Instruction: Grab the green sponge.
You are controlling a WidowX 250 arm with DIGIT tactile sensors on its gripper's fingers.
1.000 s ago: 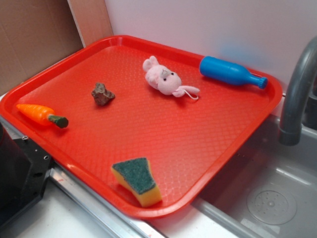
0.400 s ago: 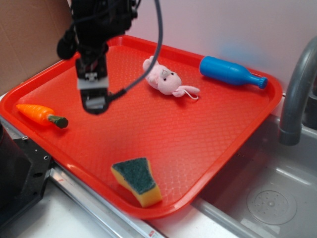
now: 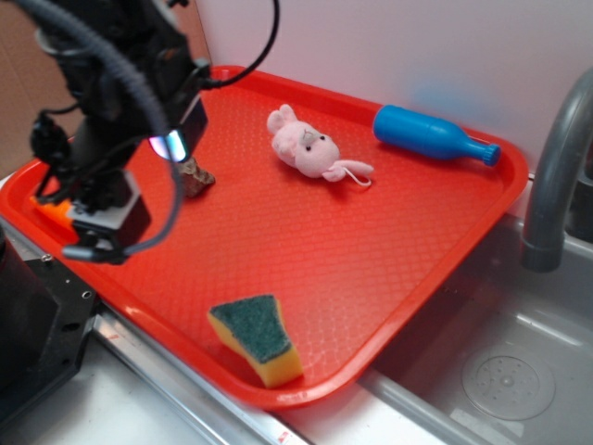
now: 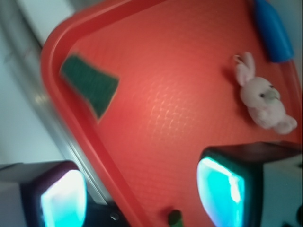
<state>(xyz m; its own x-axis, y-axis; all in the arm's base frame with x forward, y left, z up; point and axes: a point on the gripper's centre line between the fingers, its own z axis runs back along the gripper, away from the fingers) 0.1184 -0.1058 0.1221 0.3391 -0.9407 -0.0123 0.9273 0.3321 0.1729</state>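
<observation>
End effector (image 4: 142, 198) gapes; wedge-shaped green sponge (image 3: 256, 337) on pebbled tray (image 3: 371, 250)

This looks like a play kitchen. A grey sink (image 3: 519, 371) with a round drain (image 3: 508, 380) sits at the right edge, and a grey tap (image 3: 556, 176) bends over it. A red tray (image 3: 371, 278) lies beside the sink, against a white wall (image 3: 389, 46).

Even, soft light fills the exterior view with faint shadows and a mild sheen on the red tray (image 3: 389, 232), while the wrist view is motion-blurred, its lower corners glowing cyan.
</observation>
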